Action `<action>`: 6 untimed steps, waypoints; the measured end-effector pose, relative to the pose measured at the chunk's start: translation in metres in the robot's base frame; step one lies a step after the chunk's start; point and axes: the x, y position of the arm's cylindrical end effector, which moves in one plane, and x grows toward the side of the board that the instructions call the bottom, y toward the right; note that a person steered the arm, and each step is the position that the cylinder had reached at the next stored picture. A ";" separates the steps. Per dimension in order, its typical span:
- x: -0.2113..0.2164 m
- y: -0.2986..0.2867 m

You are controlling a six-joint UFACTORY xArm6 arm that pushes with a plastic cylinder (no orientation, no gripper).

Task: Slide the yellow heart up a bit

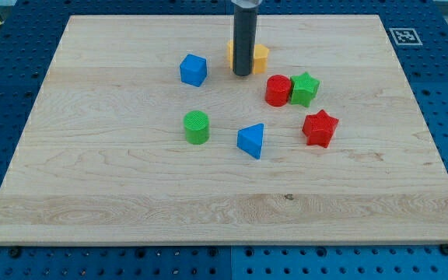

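The yellow heart (260,56) lies near the view's top centre of the wooden board (92,155), partly hidden behind my rod. My tip (242,74) rests on the board just below the heart, touching or nearly touching its lower left side. A blue cube (194,69) sits to the left of my tip.
A red cylinder (278,89) and a green star (305,89) sit side by side to the lower right of my tip. A red star (320,127), a blue triangle (251,141) and a green cylinder (197,127) lie lower down, mid-board.
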 end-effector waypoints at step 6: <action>-0.031 -0.099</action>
